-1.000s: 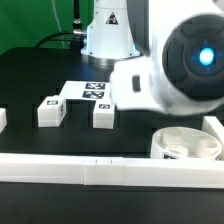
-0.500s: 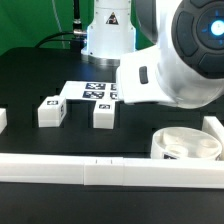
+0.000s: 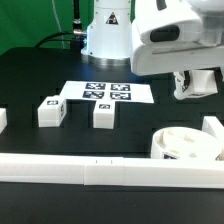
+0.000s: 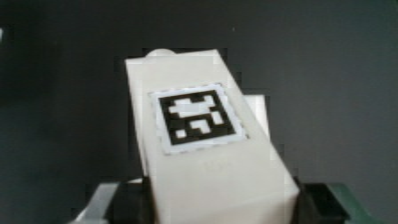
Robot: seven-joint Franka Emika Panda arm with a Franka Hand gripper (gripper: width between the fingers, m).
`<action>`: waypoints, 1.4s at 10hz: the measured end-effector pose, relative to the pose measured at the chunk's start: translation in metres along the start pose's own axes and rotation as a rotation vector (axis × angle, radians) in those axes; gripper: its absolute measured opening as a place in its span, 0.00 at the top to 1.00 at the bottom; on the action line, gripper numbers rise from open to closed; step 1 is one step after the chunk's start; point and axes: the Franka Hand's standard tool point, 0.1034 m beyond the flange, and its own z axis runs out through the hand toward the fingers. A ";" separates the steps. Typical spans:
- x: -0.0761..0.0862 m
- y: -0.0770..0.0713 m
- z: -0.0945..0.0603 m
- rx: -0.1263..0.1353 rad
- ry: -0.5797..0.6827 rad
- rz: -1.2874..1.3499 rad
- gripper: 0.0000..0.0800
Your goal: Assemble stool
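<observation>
My gripper [image 3: 196,76] hangs above the table at the exterior view's right, shut on a white blocky leg [image 3: 193,90]. In the wrist view that leg [image 4: 205,120] fills the middle, its black-and-white tag facing the camera. It sits between the two fingers of the gripper [image 4: 214,206]. The round white seat [image 3: 186,146] lies on the black table below the held leg. Two more legs stand on the table: one [image 3: 50,110] at the left, one [image 3: 103,115] beside it.
The marker board [image 3: 104,92] lies flat behind the two loose legs. A long white rail [image 3: 100,171] runs along the front, with short rail pieces at the left [image 3: 3,120] and right [image 3: 213,126]. The robot base [image 3: 108,35] stands at the back.
The arm's big wrist housing has lifted up and back out of the foreground. The held leg and the seat's surroundings now show. The grip on the leg is unchanged.
</observation>
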 end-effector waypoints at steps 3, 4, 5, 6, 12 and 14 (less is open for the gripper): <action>0.011 -0.001 -0.006 -0.003 0.222 0.005 0.55; 0.015 -0.006 -0.011 -0.001 0.304 0.008 0.55; 0.016 -0.009 -0.017 0.001 0.382 0.004 0.55; 0.015 -0.008 -0.019 0.001 0.434 0.006 0.55; 0.032 -0.012 -0.026 0.060 0.767 0.056 0.55; 0.033 -0.012 -0.025 0.060 0.765 0.057 0.55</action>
